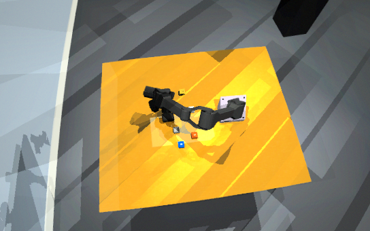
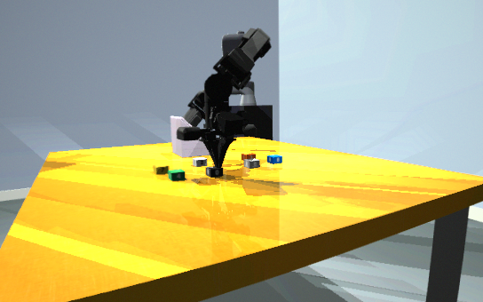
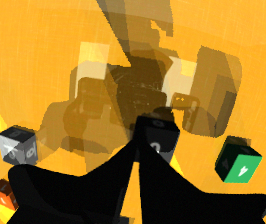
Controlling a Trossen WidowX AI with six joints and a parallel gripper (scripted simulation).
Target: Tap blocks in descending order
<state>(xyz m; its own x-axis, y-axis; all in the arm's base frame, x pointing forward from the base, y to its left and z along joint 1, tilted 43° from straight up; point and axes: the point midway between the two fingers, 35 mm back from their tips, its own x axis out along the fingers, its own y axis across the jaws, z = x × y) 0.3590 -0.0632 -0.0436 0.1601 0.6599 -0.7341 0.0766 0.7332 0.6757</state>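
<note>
My gripper [image 2: 217,164] [image 3: 137,147] is shut, with its fingertips pressed together. It points straight down right over the black block [image 2: 213,171] [image 3: 160,140]; I cannot tell whether the tips touch its top. A green block [image 2: 177,175] [image 3: 238,161] lies just left of the black one, with a dull yellow block [image 2: 161,169] [image 1: 181,92] beyond it. A white block [image 2: 200,162] lies behind the black one. To the right lie a grey block [image 2: 251,162] [image 1: 175,130] [image 3: 17,144], an orange-brown block [image 2: 249,156] [image 1: 194,135] and a blue block [image 2: 274,159] [image 1: 181,145]. The digit on the green block is a 4.
The blocks lie on an orange table [image 2: 106,231] [image 1: 258,163]. The arm's pale base [image 1: 232,102] [image 2: 178,133] stands behind the blocks. The arm hides the black and green blocks in the top view. A dark box [image 1: 294,17] stands off the table.
</note>
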